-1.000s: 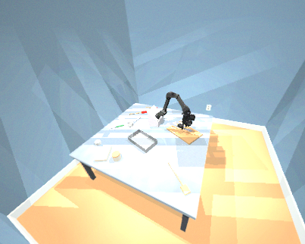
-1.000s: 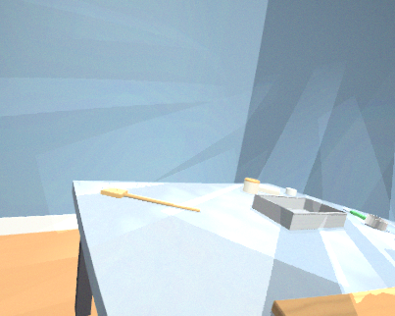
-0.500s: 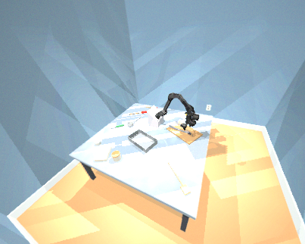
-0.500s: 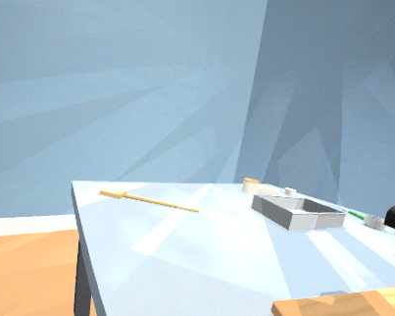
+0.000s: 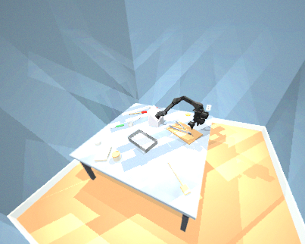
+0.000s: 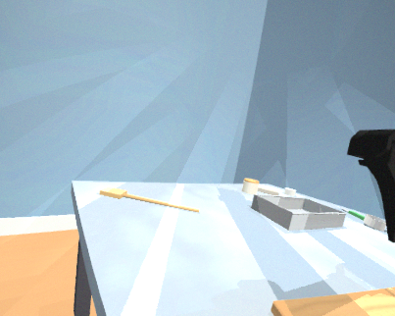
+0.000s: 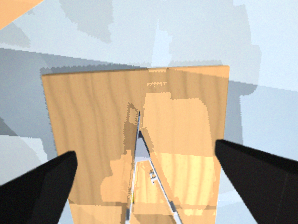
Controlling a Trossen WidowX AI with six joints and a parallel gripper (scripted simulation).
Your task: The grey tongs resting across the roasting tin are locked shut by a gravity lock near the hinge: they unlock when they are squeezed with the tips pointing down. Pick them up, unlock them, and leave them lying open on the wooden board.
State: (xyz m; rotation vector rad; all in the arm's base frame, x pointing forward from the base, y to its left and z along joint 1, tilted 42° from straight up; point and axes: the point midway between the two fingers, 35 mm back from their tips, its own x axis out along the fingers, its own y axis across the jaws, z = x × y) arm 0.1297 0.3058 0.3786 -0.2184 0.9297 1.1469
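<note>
We see the grey tongs point(image 7: 145, 165) lying splayed open on the wooden board point(image 7: 90, 115), so our fingers stand wide apart above them, holding nothing.

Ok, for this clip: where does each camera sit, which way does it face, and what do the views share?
Top: high and far off, looking down at the whole table; the full arm shows, its pincer above the wooden board.
Exterior: low at the table's edge, facing across it to the roasting tin; only a black piece of the arm shows at right.
Wrist: on the arm, looking down at the spread tongs; both open fingers frame them.
Top and exterior share the tin; top and wrist share board and tongs.
</note>
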